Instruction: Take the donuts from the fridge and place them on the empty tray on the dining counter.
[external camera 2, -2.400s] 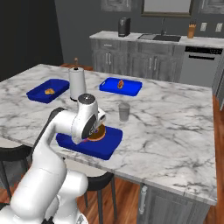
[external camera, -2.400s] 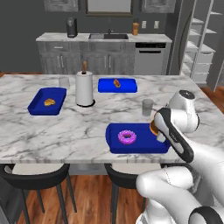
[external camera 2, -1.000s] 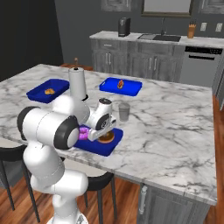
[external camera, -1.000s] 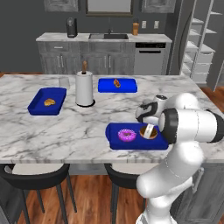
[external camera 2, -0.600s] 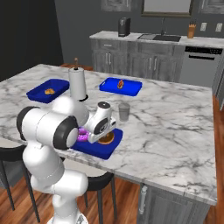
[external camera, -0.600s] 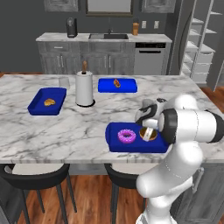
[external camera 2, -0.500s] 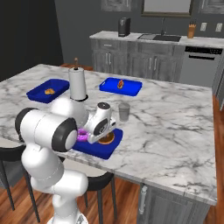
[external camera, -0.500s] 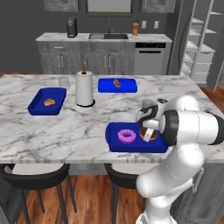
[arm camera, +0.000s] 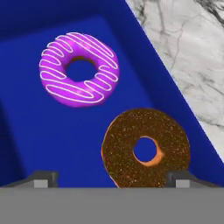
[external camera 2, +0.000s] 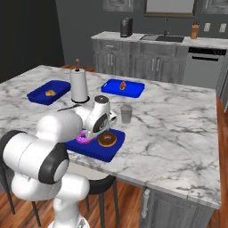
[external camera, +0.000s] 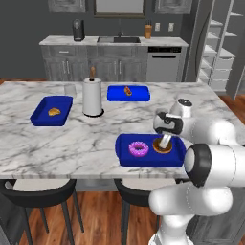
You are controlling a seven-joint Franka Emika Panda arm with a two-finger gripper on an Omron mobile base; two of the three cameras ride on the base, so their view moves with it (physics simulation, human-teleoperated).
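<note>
Tool (arm camera: 111, 177) spread wide, holding nothing | chocolate donut (arm camera: 146, 148) near tray (arm camera: 26, 144) rim — pink donut (arm camera: 79, 68) apart

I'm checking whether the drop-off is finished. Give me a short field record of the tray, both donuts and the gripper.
tray: shallow royal-blue rectangular tray on the white marble dining counter
pink donut: purple-pink frosted ring donut, flat in the tray
brown donut: chocolate-brown ring donut, flat in the tray beside the pink one, apart from it
gripper: two-finger gripper open, fingertips above the brown donut
</note>
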